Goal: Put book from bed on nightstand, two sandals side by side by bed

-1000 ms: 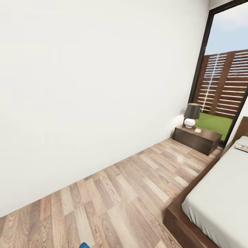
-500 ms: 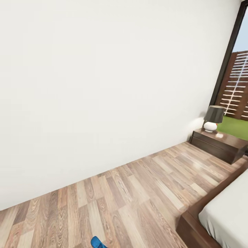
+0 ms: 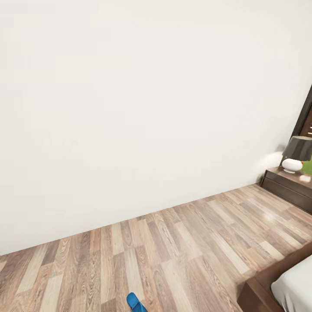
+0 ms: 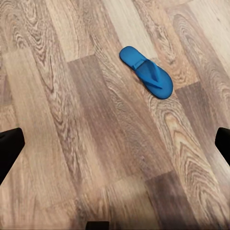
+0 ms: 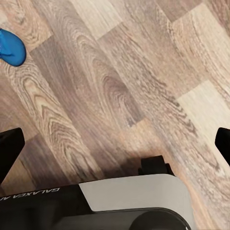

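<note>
One blue sandal (image 4: 146,72) lies flat on the wood floor, straps up, ahead of my left gripper (image 4: 115,146), which is open and holds nothing. Its dark fingertips (image 4: 9,148) stand wide apart. In the head view a sandal's end (image 3: 135,303) peeks in at the bottom edge. My right gripper (image 5: 115,143) is open and empty over bare planks, with a blue sandal's end (image 5: 10,48) at the picture's edge. The nightstand (image 3: 288,184) stands against the wall at far right. A corner of the bed (image 3: 277,286) shows at bottom right. The book is out of view.
A black-shaded lamp with a white base (image 3: 297,154) sits on the nightstand. A plain white wall (image 3: 143,108) runs along the far side of the floor. My own grey and black base (image 5: 124,201) shows below the right gripper. A dark window frame (image 3: 303,117) stands at far right.
The head camera has swung left: bed, nightstand and window slid toward the right edge, the book left the picture, and more of the sandal shows at the bottom.
</note>
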{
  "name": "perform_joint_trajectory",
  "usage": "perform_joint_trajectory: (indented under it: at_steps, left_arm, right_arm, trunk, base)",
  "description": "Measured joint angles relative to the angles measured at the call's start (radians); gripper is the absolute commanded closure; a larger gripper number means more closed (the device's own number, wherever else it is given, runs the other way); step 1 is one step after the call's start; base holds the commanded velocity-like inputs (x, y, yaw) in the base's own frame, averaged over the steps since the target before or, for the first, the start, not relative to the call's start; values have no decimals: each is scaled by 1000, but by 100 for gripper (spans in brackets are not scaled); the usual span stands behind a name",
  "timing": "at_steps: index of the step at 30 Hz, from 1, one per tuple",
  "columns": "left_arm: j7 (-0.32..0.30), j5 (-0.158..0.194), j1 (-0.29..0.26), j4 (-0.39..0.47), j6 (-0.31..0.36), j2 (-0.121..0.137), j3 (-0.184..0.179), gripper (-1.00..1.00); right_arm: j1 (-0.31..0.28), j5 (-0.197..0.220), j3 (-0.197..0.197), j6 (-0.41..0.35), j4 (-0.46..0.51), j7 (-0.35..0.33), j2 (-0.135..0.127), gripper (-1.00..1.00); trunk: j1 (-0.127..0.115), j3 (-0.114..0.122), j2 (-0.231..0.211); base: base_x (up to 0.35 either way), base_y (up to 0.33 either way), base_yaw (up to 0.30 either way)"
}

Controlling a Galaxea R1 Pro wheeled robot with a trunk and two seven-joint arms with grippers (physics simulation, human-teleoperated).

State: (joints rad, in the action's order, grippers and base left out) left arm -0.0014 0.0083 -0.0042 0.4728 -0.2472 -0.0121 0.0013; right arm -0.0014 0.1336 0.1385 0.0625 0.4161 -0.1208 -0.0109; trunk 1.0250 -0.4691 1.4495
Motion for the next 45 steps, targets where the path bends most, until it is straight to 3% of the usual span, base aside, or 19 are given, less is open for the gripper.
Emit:
perform_joint_trajectory:
  at_steps: [45]
  left_arm:
    - [0, 0, 0, -1, 0, 0, 0, -100]
  right_arm:
    - [0, 0, 0, 0, 0, 0, 0, -100]
  trunk:
    - [0, 0, 0]
  base:
    - [0, 0, 267]
